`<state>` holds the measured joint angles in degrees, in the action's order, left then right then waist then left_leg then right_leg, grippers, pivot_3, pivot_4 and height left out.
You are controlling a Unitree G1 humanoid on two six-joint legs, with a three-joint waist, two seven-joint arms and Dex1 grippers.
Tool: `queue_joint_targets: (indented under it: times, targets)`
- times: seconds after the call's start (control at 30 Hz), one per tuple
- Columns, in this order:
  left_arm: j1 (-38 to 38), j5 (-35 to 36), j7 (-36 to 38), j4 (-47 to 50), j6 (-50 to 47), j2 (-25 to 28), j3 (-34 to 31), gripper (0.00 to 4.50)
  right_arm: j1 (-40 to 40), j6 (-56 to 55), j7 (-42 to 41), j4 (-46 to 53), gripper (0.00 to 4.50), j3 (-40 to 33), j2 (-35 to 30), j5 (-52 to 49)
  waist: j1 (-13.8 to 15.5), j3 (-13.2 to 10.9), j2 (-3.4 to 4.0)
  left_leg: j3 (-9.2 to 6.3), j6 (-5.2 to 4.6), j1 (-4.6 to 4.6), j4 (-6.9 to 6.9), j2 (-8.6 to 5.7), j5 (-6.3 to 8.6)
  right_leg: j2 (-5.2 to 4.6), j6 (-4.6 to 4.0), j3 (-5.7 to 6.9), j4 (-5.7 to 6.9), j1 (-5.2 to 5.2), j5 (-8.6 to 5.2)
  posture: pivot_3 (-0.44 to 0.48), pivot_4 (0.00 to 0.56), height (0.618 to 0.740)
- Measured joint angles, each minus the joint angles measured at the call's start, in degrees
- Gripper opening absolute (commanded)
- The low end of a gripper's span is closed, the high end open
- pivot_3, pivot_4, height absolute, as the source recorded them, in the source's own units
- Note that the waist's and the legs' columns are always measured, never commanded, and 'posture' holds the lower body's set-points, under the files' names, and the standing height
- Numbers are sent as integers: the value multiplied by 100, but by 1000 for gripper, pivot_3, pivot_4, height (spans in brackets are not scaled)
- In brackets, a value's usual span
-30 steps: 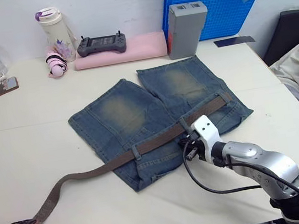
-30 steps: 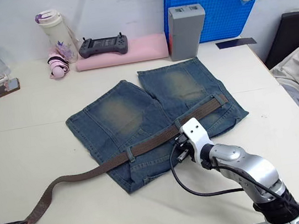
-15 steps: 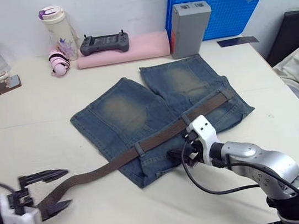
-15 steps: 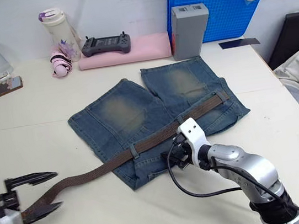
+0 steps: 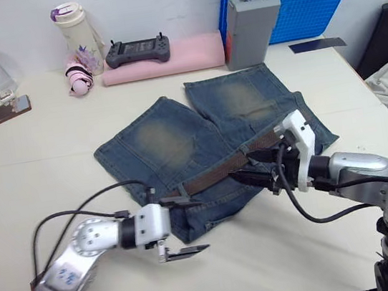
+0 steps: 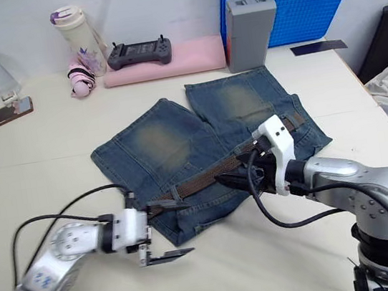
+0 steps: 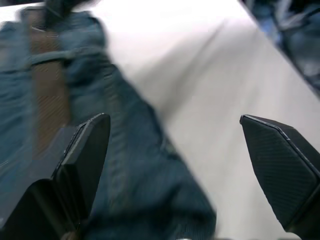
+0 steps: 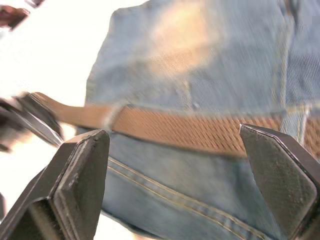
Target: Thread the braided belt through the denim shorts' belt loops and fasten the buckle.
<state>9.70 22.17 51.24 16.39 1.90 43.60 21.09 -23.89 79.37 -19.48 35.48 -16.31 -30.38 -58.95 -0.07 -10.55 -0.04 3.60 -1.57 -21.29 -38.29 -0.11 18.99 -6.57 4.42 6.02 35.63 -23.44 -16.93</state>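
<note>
Across the waistband of the denim shorts (image 5: 179, 140) the braided belt (image 5: 216, 173) lies under at least one of the belt loops (image 6: 174, 191); buckle not discernible. Risk: left gripper (image 5: 179, 227) straddles the shorts' corner edge, so closing likely pinches denim, not belt, and drags the shorts. Both claws wide open, holding nothing; right gripper (image 5: 249, 167) hovers over the belt mid-waist.
</note>
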Motion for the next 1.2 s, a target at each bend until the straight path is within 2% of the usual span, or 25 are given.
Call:
queue_joint_targets:
  times: [0.13,0.23,0.33,0.43,0.5,0.63,0.7,0.8,0.9,0.97,1.1,1.2]
  targets:
    - [342,-940,2,-823,44,-577,411,4500,-15,56,141,20,4431,-17,-221,-161,16,-2,-3,4,-9,-4,-3,-5,-1,-5,1,-4,-2,-2,1,0,150,712]
    - [667,-1597,-147,-1155,494,-839,504,4500,43,-121,85,43,4431,12,-651,2,57,1,-8,3,-15,-4,-8,-6,-1,-11,8,-5,-10,4,5,0,150,712]
    - [790,-1957,-326,-1290,821,-896,462,3679,247,-532,-89,60,4500,217,-1083,396,95,2,-10,3,-19,0,-15,-6,1,-15,9,-7,-16,6,5,0,150,712]
    - [789,-2227,-408,-1314,1069,-766,415,2406,483,-1064,-350,38,4500,517,-1413,883,87,2,-10,6,-17,7,-17,-4,0,-16,9,-11,-14,5,5,0,150,712]
    - [759,-2350,-458,-1320,1138,-612,313,1404,560,-1432,-553,17,4500,719,-1556,1180,61,2,-10,4,-13,11,-17,-1,-2,-15,8,-11,-7,5,6,0,150,712]
    - [576,-2420,-530,-1293,1122,-211,-93,37,751,-2273,-1075,-16,4500,1155,-1986,1860,-9,2,-10,1,-14,15,-9,10,-2,-9,0,-9,0,0,5,0,150,712]
    - [487,-2416,-489,-1284,1125,67,-334,37,901,-2813,-1361,-104,4500,1379,-2281,2339,-29,2,-10,2,0,18,0,12,-10,-6,-2,-8,-2,-2,4,0,150,712]
    - [239,-2203,-172,-1425,1402,720,-818,37,1184,-4162,-1876,-491,4500,1973,-2939,3571,-65,2,-10,7,15,20,10,14,-15,-4,-10,-7,-3,-9,-1,0,150,712]
    - [112,-1911,147,-1754,1599,1037,-1186,37,1269,-5327,-2098,-1101,4500,2554,-3155,4694,-89,1,-11,14,18,18,8,14,-16,-4,-11,-8,-4,-11,-2,0,150,712]
    - [85,-1778,331,-2027,1768,1161,-1363,37,1206,-5941,-2159,-1479,4500,2940,-3033,5241,-123,0,-13,14,19,14,6,13,-16,-5,-11,-7,-4,-13,-2,0,150,712]
    - [142,-1746,470,-2595,2144,1203,-1584,37,764,-6607,-2180,-2002,4500,3222,-2422,5894,-190,3,-32,18,29,31,5,18,-22,-2,-11,-8,7,-6,-1,0,150,712]
    - [245,-1817,477,-2923,2442,1202,-1624,6,661,-6563,-2227,-2177,3714,3248,-2018,6024,-185,13,-53,17,38,35,5,29,-24,-1,-18,0,14,-6,1,0,150,712]
